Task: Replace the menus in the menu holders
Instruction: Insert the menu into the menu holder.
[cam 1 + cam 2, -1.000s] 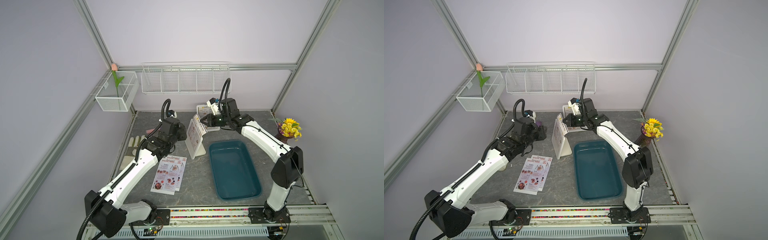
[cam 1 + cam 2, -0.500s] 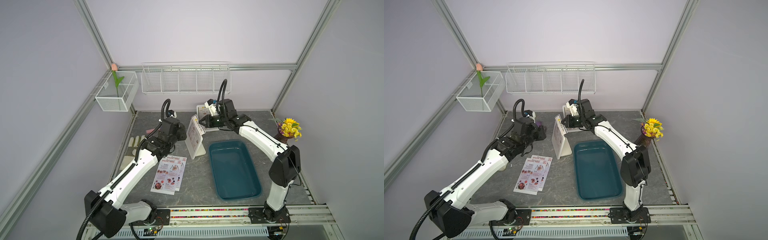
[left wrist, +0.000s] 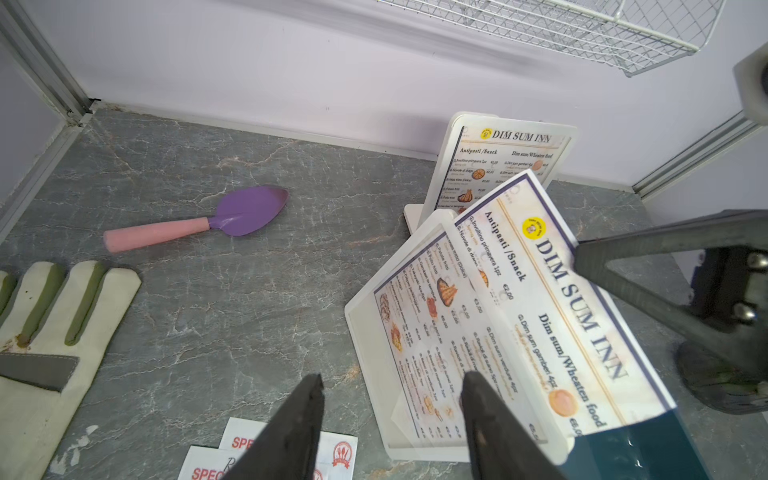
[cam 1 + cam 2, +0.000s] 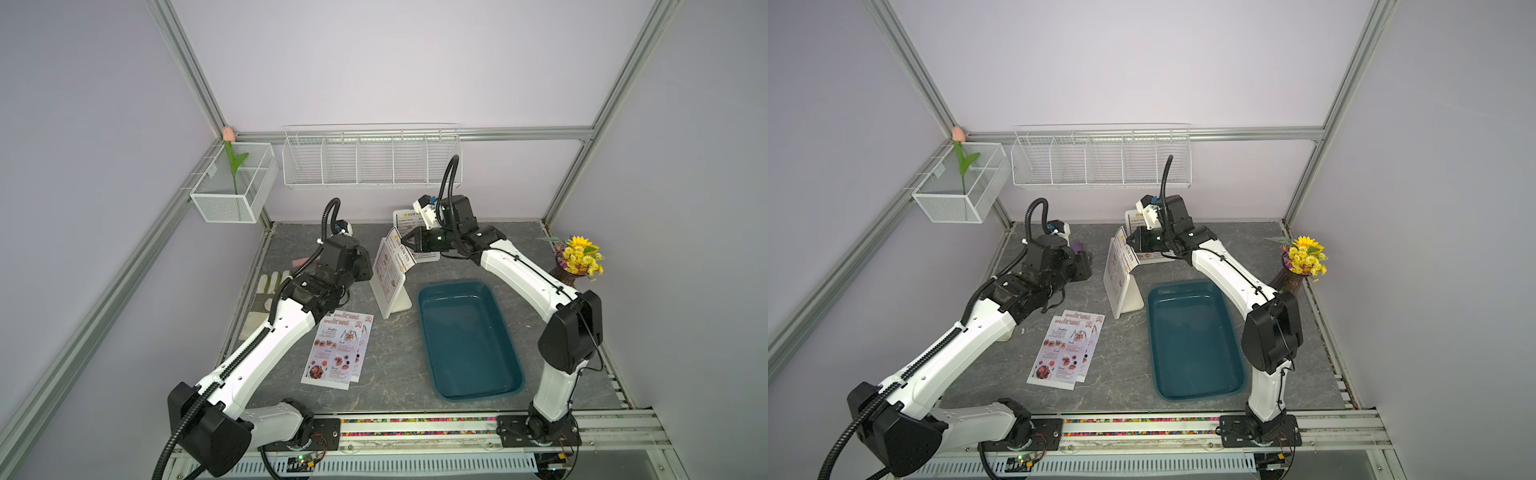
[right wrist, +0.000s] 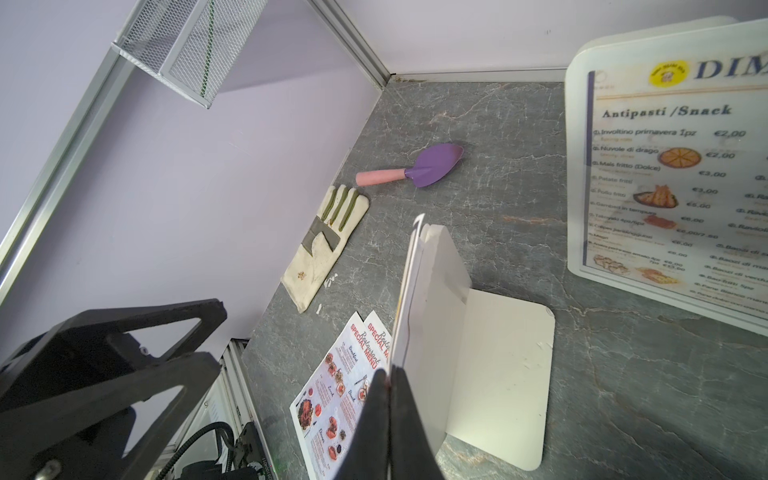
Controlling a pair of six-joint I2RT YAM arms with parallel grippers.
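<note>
The right end effector (image 5: 388, 374) is clenching the header edge of the Dim Sum menu (image 3: 561, 299), which is sticking partly out of the holder (image 4: 398, 306) just beneath it. The left end effector (image 3: 392, 376) is hanging released beside the holder, gripping nothing. Pulling straight along the sheet's long axis, which is pointing header-up toward the pinch, is looking safest.

Left arm (image 4: 266, 345): glossy white link shells, matte black joint housings. A black corrugated cable conduit (image 4: 324, 222) runs clipped along the links and arches over the wrist. Right arm (image 4: 523, 274): identical build, thin black cable along its white forearm. Black base plates (image 4: 328, 432) carry both. White camera housing (image 4: 424, 210) at each wrist. Jaws: black, triangular, open-framed, with silver screw heads (image 3: 756, 261).
</note>
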